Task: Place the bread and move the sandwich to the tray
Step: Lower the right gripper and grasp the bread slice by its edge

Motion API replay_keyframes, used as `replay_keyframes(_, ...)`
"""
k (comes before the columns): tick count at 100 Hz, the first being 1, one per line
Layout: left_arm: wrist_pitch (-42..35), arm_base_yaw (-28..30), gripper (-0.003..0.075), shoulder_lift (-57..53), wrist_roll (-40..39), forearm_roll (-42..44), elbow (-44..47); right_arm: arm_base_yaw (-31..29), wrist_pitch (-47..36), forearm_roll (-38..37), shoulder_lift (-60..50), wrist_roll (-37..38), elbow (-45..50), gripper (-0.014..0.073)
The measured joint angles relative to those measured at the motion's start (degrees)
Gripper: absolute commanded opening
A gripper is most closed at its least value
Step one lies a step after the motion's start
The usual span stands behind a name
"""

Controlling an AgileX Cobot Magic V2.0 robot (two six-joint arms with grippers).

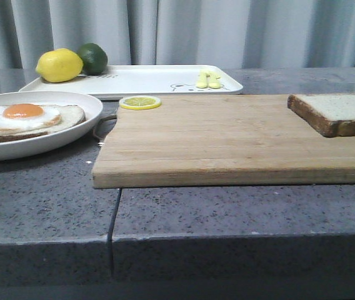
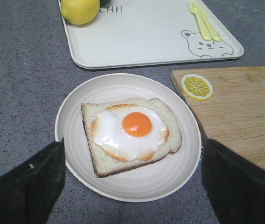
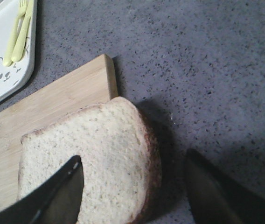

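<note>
The bread (image 1: 337, 112) lies at the right end of the wooden cutting board (image 1: 215, 140), overhanging its right edge. In the right wrist view my right gripper (image 3: 133, 156) is open above the bread (image 3: 104, 154): one finger is over the crumb, the other over the counter beyond the crust. The sandwich (image 1: 21, 119) is one slice topped with a fried egg, in a round white plate (image 1: 71, 134) at left. My left gripper (image 2: 132, 142) hangs open and empty above the sandwich (image 2: 132, 128), with a finger on either side of the plate (image 2: 137, 182). The tray (image 1: 146, 80) lies behind. Neither gripper shows in the front view.
A lemon (image 1: 59, 65) and an avocado (image 1: 93, 57) sit on the tray's left end and yellow cutlery (image 1: 208, 79) on its right. A lemon slice (image 1: 140, 102) lies on the board's back left corner. The grey counter's front edge (image 1: 227, 237) is near.
</note>
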Motion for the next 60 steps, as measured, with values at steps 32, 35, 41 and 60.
replay_keyframes(32, 0.0, 0.0, 0.0557, 0.0, 0.0, 0.0, 0.0, -0.1, 0.6, 2.5, 4.0, -1.0, 0.0, 0.0477)
replay_keyframes(35, 0.0, 0.0, 0.0557, 0.0, 0.0, 0.0, 0.0, -0.1, 0.8, 2.6, 4.4, -1.0, 0.0, 0.0477)
replay_keyframes(41, 0.0, 0.0, 0.0557, 0.0, 0.0, 0.0, 0.0, -0.1, 1.4, 3.1, 5.0, -1.5, 0.0, 0.0477)
replay_keyframes(60, 0.0, 0.0, 0.0557, 0.0, 0.0, 0.0, 0.0, -0.1, 3.7, 4.8, 7.4, -3.0, 0.0, 0.0477)
